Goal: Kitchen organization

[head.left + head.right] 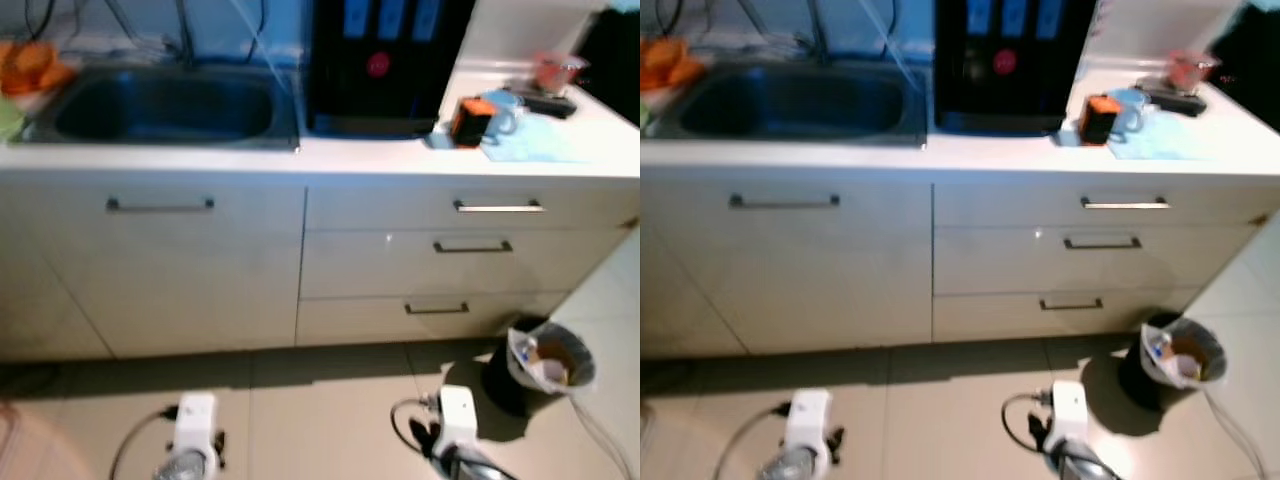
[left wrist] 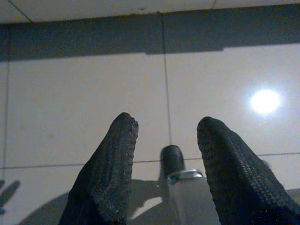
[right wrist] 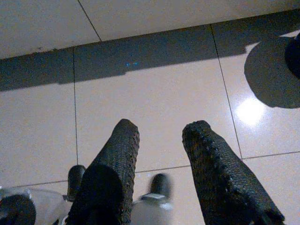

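A white counter [image 1: 380,155] runs across in front of me, with a steel sink [image 1: 160,105] set in its left half. A black appliance [image 1: 385,60] stands to the right of the sink. Beside it stand an orange-and-black cup [image 1: 470,120] and a pale blue mug [image 1: 503,112], next to a light blue cloth [image 1: 535,140]. Both arms hang low over the floor tiles, the left arm [image 1: 192,435] and the right arm [image 1: 456,425]. My left gripper [image 2: 166,129] is open with nothing between its fingers. My right gripper [image 3: 161,131] is open and holds nothing too.
Orange items [image 1: 30,65] lie left of the sink. A reddish container [image 1: 555,72] sits on a dark base at the counter's far right. Below are a cabinet door handle [image 1: 160,205] and three drawers [image 1: 472,246]. A lined waste bin [image 1: 545,365] stands on the floor at the right.
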Tool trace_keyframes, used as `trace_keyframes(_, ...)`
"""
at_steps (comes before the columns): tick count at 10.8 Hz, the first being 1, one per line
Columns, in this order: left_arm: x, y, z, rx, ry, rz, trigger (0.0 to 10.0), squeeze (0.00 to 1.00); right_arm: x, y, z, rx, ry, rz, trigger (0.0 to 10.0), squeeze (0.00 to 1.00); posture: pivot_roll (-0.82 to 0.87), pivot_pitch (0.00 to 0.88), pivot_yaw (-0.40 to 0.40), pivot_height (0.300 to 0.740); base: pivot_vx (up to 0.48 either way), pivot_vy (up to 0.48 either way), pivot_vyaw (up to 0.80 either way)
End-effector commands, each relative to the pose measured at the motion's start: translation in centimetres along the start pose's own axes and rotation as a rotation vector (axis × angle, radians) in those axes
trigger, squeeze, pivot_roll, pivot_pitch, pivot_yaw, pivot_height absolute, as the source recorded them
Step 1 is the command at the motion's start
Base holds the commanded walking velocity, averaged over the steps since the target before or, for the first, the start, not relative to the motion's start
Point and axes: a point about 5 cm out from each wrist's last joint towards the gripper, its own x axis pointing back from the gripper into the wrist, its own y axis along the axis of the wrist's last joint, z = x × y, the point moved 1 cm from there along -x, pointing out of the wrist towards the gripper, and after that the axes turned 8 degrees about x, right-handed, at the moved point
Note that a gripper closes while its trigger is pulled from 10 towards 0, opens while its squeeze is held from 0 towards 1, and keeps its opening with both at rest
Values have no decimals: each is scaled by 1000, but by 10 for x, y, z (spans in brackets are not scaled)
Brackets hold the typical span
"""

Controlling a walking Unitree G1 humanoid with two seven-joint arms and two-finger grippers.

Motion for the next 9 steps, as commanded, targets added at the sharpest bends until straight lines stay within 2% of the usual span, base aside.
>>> trace_keyframes(1,0,-4,-6,7,-13,14,10000,0,1,0,-4,0,-8,3,10000,0,8,0,-29,740,0,409,0)
trace_keyframes(6,1,-7,-6,8,-10,20,10000,0,1,0,-5,1,-8,2,10000,0,10,0,-33,740,0,396,0)
trace_keyframes(9,1,-5,-6,8,-10,12,10000,0,1,0,-5,3,-7,3,10000,0,12,0,-34,740,0,0,0)
